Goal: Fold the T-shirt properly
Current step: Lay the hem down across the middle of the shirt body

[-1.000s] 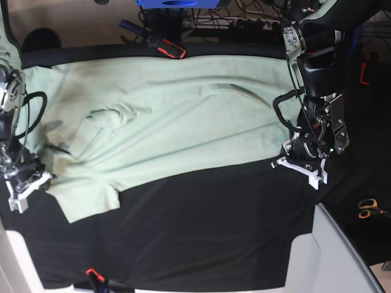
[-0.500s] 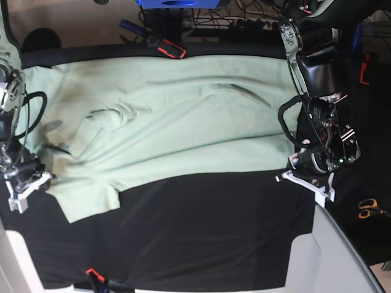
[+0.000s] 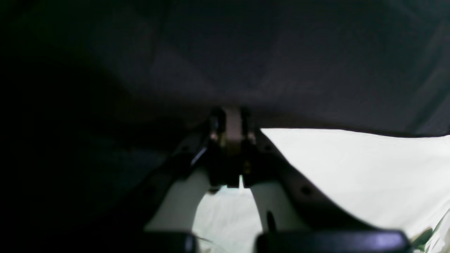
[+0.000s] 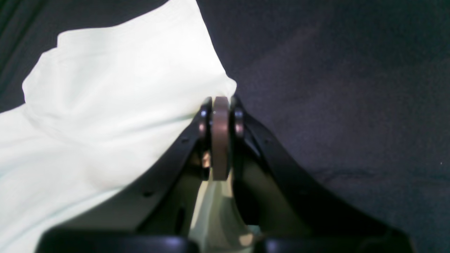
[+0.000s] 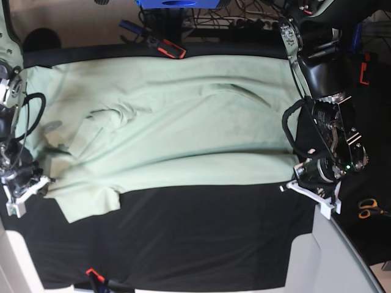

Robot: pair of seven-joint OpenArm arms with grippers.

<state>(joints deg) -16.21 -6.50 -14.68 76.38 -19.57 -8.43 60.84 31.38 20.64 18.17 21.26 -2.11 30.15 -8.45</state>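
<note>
Left gripper (image 5: 313, 196) now lower in base view than before, T-shirt (image 5: 171, 122) hem dragged along, spread flat on black tablecloth (image 5: 208, 238). Both grippers, right gripper (image 4: 220, 105) included, clamped on shirt edge. Risk: uneven pull skews hem; thin pinch slips.

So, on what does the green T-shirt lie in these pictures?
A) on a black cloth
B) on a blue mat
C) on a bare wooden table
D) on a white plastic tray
A: the base view shows the T-shirt spread flat on a black cloth, and both wrist views show the same dark cloth beside the pale fabric.
</note>
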